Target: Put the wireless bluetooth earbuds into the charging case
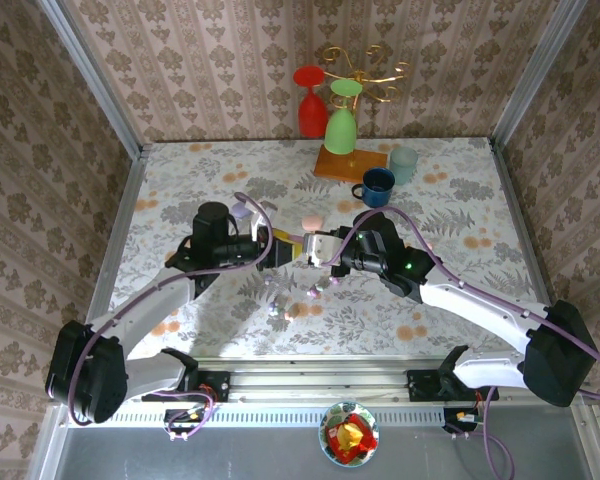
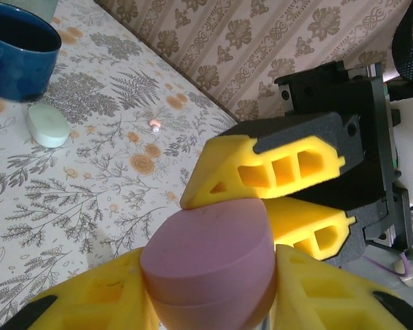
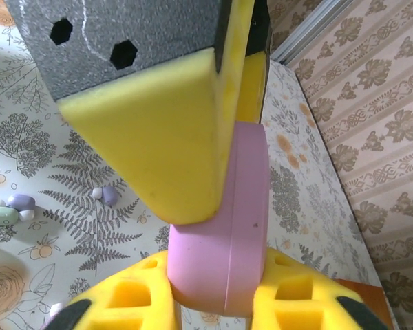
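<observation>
A: Where's the charging case [image 2: 206, 265]?
B: Mid-table [image 1: 180, 180], pinched between the left gripper [image 1: 282, 246] on its left and the right gripper [image 1: 323, 249] on its right.
A: And the earbuds [image 3: 107, 195]?
B: Loose on the table, near side of the grippers.
A: Far side?
B: The mug [image 1: 377, 186] behind the right gripper; the board [image 1: 367, 166] behind the mug, an upturned glass [image 1: 340, 125] on it; a tumbler [image 1: 404, 163] right of the board.

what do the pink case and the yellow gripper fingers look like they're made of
Pink case: probably moulded plastic, matte; smooth even skin, faint seam, no glare. Yellow fingers: maybe foam or printed plastic, dull; finely grainy face, lattice cut-outs.
</observation>
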`<state>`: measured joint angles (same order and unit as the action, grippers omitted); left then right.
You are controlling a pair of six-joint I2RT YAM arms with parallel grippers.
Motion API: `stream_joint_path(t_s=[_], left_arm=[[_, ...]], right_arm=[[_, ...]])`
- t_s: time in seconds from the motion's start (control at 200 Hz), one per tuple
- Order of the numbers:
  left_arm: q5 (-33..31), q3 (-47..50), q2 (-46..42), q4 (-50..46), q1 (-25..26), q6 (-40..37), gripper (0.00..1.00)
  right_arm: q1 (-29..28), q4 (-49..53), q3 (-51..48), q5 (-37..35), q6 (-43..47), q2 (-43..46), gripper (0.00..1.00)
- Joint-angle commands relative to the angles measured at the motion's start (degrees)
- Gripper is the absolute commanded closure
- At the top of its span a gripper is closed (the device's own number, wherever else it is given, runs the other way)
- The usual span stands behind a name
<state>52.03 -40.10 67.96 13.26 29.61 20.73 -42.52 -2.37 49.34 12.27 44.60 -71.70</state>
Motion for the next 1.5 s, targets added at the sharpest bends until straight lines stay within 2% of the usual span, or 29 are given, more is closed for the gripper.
stream_joint_path(t_s=[0.0,0.05,0.105,0.235,0.38,0.535,0.795,0.99,1.305,1.495], left_arm=[[1.6,1.7,-0.3,4.5,0.8,-6.2,0.75],[0.7,2.8,-0.4,6.2,1.1,-8.5,0.77],[0.0,3.8,-0.1,9.3,1.4,-10.1,0.77],[1.3,6.5,2.3,22.6,1.9,-10.7,0.78],[2.2,11.5,3.7,37.1,2.9,-14.9,0.78],[2.0,14.2,4.4,43.8,5.5,-21.1,0.79],[2.6,14.2,5.8,47.0,6.7,-21.7,0.79],[3.7,15.0,5.9,47.7,7.1,-23.0,0.79],[4.6,17.0,5.8,47.5,7.0,-27.4,0.79],[5.1,17.0,6.1,49.0,7.0,-25.5,0.79]], right_arm=[[-0.2,-0.5,0.2,3.1,-1.6,1.9,0.48],[0.4,-0.2,-0.1,4.4,-2.3,2.6,0.34],[1.3,0.5,-0.5,6.8,-3.0,3.4,0.24],[4.0,2.8,-1.6,12.8,-5.0,6.2,0.16],[8.3,3.0,-3.7,21.3,-10.5,10.4,0.15],[10.7,1.1,-5.8,24.3,-16.4,12.6,0.16],[10.6,0.8,-4.3,25.3,-19.6,9.5,0.16],[10.7,-0.7,-3.0,22.4,-22.6,8.5,0.16],[12.4,-0.1,-1.3,25.5,-27.5,7.8,0.16],[12.5,1.3,0.3,25.3,-27.8,5.9,0.18]])
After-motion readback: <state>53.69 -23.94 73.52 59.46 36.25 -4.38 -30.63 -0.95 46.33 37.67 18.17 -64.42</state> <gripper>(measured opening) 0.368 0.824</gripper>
